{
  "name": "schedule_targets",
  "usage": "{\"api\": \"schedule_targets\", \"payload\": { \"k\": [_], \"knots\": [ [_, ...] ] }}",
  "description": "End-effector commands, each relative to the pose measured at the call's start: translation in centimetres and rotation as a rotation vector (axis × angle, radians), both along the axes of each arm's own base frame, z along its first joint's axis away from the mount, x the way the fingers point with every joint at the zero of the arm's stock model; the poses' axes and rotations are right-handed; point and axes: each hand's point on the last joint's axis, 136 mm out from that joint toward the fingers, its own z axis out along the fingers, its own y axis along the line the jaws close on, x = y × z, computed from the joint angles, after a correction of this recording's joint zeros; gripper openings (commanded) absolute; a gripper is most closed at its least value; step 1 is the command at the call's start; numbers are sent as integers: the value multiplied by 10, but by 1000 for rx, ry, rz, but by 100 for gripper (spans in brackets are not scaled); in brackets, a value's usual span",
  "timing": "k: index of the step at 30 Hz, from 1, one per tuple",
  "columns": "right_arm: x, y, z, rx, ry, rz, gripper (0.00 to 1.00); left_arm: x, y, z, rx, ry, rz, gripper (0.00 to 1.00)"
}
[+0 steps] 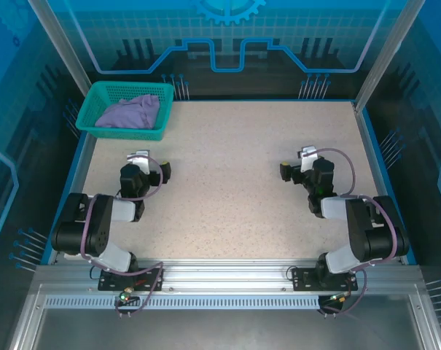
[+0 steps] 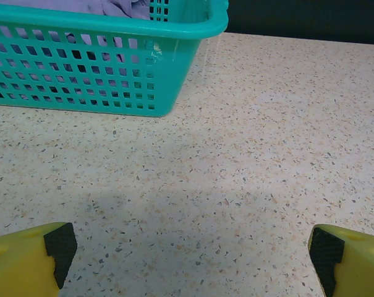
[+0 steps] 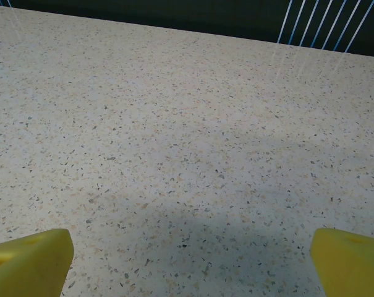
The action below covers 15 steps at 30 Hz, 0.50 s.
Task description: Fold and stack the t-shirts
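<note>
Lavender-purple fabric t-shirt [image 1: 129, 113] crumpled inside teal plastic mesh basket [image 1: 122, 133] at upper left, left gripper [image 2: 193, 247] yellow fingers [image 2: 20, 263] spread wide above speckled beige table [image 1: 227, 182], holding nothing, right gripper [image 3: 190, 253] equally wide apart, gripping nothing

The t-shirt [image 1: 133, 111] is lavender-purple, the mesh basket [image 1: 122, 133] teal, the table [image 1: 227, 168] beige with dark speckles.

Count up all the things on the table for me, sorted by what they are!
Purple t-shirt: 1, crumpled inside the basket
Teal basket: 1
Robot arms: 2, the left arm and the right arm
Total: 4
</note>
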Motion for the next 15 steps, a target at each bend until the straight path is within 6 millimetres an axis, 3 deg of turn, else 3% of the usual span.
{"api": "schedule_targets", "payload": {
  "k": [1,15],
  "knots": [
    [0,-1,-2,8,7,8,100,5,-2,7,13,-20,-27,99],
    [0,-2,-2,19,8,11,100,6,-2,7,12,-20,-26,99]
  ]
}}
